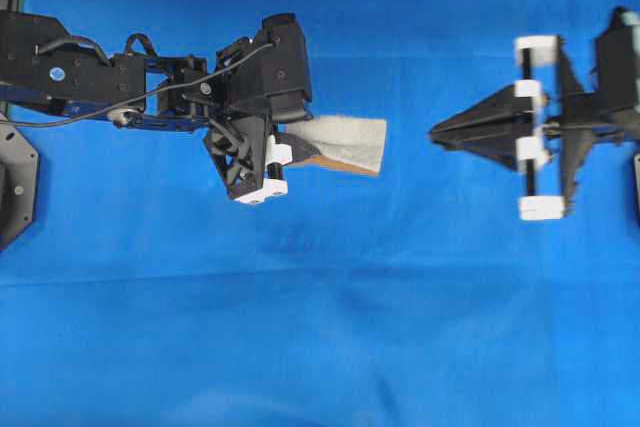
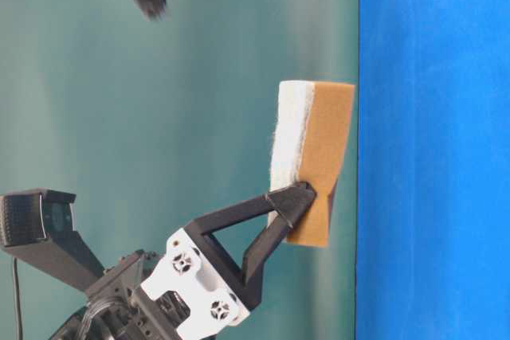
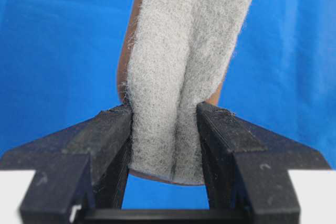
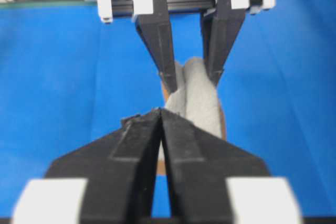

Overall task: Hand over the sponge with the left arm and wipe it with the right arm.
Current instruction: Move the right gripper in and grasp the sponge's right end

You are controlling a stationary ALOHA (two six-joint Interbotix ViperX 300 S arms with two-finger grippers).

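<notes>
Blue cloth (image 1: 320, 327) around clamped sponge (image 1: 345, 142)

Looks like a robotics lab to me: blue cloth (image 1: 320, 327) over the bench, plain teal backdrop (image 2: 199, 117), two black arms.

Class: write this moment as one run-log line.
left gripper: shut on sponge, held aloft | right gripper: fingertips together, apart from sponge | handover: not yet done

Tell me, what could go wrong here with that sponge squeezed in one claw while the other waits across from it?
The left claw pinches only one end of the sponge, which buckles between its fingers, so it might slip or twist loose. The right claw looks nearly shut in its own camera; unless it opens wider, it could bump the sponge instead of gripping it.
</notes>
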